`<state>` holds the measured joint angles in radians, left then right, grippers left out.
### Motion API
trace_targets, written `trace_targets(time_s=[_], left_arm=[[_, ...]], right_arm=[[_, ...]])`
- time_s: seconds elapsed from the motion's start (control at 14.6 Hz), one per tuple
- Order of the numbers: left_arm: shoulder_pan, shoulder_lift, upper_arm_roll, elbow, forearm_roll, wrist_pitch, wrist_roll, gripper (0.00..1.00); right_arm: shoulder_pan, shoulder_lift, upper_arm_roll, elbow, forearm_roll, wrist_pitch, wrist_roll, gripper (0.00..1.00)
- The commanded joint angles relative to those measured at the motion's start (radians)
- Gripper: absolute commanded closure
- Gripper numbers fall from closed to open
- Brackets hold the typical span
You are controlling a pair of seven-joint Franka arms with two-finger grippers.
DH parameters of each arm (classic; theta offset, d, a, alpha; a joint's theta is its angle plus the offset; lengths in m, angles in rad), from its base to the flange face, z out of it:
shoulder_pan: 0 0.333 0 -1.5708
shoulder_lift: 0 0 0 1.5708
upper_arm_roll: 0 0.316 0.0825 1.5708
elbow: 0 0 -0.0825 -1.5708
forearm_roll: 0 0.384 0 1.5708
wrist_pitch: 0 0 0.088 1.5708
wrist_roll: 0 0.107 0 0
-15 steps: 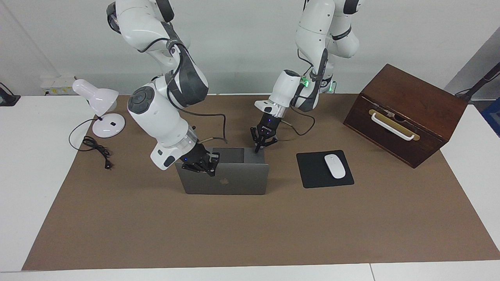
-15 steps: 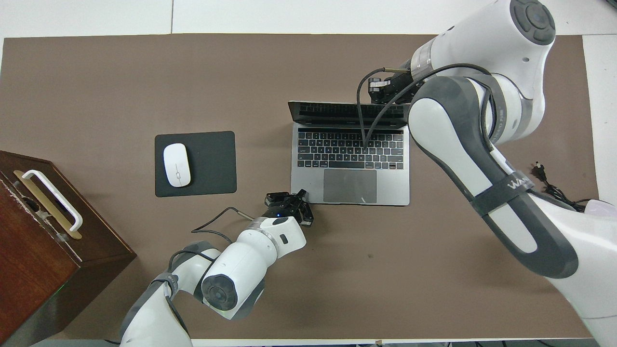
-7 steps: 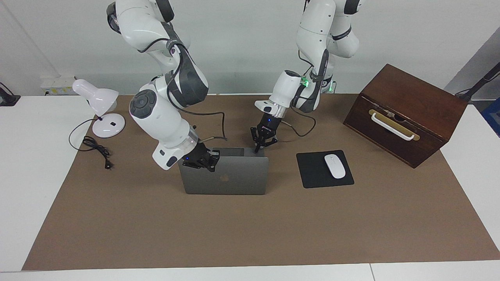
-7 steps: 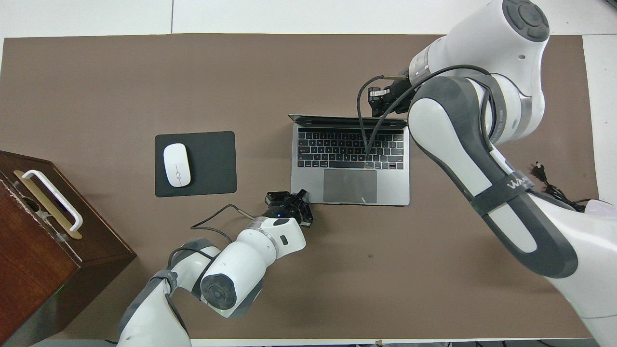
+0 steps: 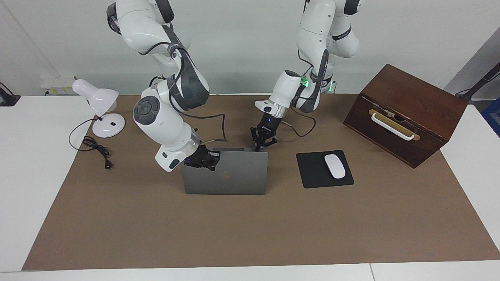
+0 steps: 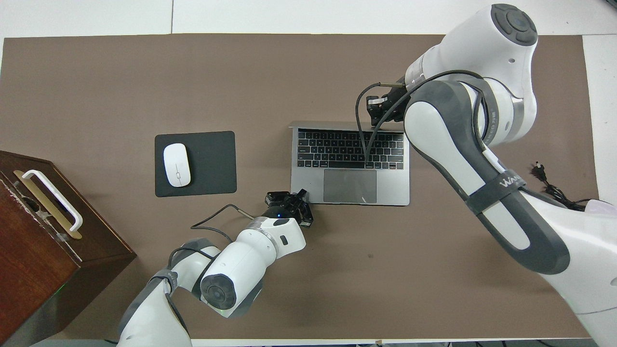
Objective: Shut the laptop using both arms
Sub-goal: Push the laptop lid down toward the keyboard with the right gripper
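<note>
The thin silver-grey metal laptop (image 5: 234, 171), lid near upright, stands mid-mat with the right gripper (image 5: 203, 160) against the lid's back and the left gripper (image 5: 262, 141) at the base corner, finger spacing unreadable on both; a slipping push could slam the lid.

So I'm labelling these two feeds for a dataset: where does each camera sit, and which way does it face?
Facing view: high across the table, looking at the robots; both arms hang from the top, right claw at the laptop lid, left claw at its base corner.
Overhead view: high above the robots' end, looking steeply down; arms enter from the bottom.
Shared: laptop, mouse, wooden box, seen half a turn apart.
</note>
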<state>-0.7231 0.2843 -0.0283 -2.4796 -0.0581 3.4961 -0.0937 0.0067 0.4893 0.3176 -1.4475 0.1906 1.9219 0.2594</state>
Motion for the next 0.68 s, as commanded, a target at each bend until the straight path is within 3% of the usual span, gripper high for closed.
trace_targets(time_s=[0.0, 0.61], left_arm=[[0.017, 0.096, 0.007, 0.028, 0.029, 0.009, 0.019, 1.0], [0.025, 0.099, 0.007, 0.028, 0.034, 0.008, 0.019, 1.0]], right_arm=[[-0.016, -0.003, 0.017, -0.031, 0.012, -0.014, 0.018, 1.0], [-0.014, -0.001, 0.017, -0.077, 0.003, 0.005, 0.023, 1.0]])
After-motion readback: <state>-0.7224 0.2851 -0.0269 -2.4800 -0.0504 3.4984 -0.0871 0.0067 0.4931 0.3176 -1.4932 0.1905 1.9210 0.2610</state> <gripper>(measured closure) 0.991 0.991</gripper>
